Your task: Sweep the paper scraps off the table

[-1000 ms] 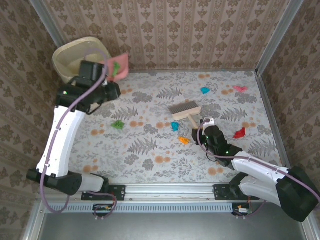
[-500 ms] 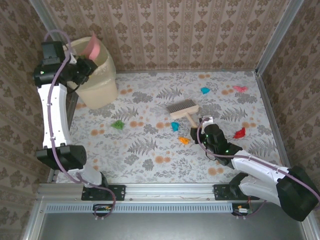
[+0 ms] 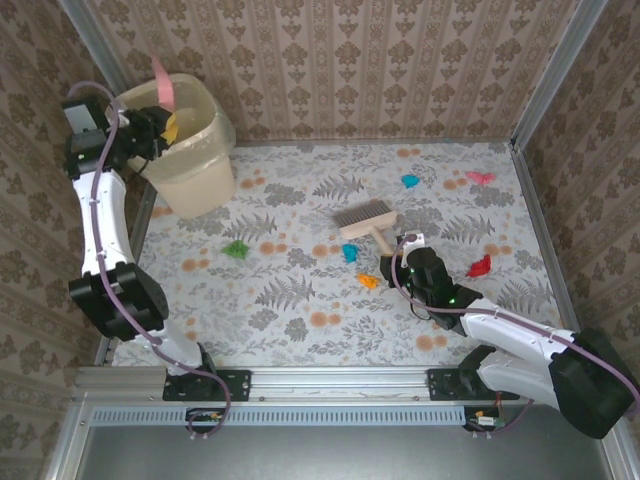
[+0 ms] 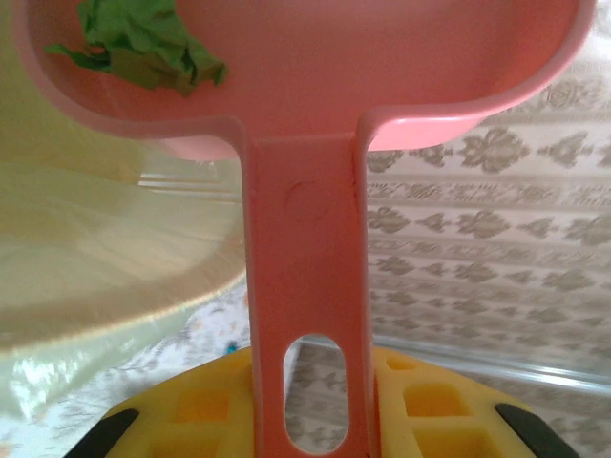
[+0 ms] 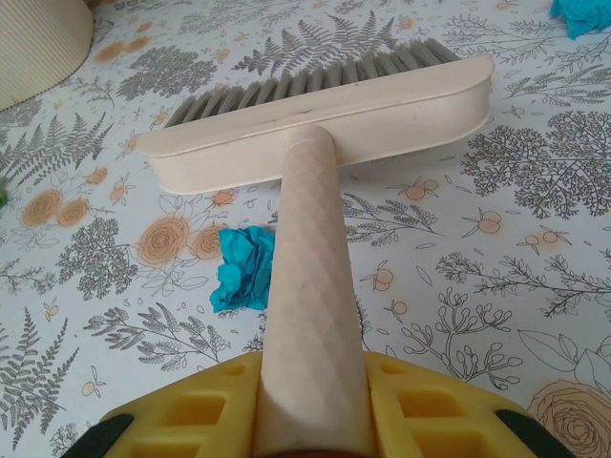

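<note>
Six paper scraps lie on the surface (image 3: 300, 310). A green scrap (image 3: 236, 249) sits in the left half, about midway between the near and far edges. A blue scrap (image 3: 350, 252) lies near the middle, and an orange scrap (image 3: 368, 281) is just beside it, a bit closer to the near edge. A red scrap (image 3: 480, 266) lies close to the right edge. Another blue scrap (image 3: 410, 181) and a pink scrap (image 3: 480, 177) lie near the far edge, toward the far right corner. All of these are well apart from the bin (image 3: 190, 150), a cream tub that stands at the far left corner.

One more green bit (image 4: 143, 43) lies inside the pink dustpan (image 4: 382, 57). The left fingers (image 4: 205, 410) are almost shut and pinch the dustpan's flat handle. The dustpan is held up over the rim of the bin.

The right fingers (image 5: 449, 415) are almost shut too. They hold the round cream handle of a hand brush (image 5: 325, 124). The brush head is near the middle of the surface, and its grey bristles point toward the far edge. The middle blue scrap lies just left of the brush handle, between the brush head and the right fingers.
</note>
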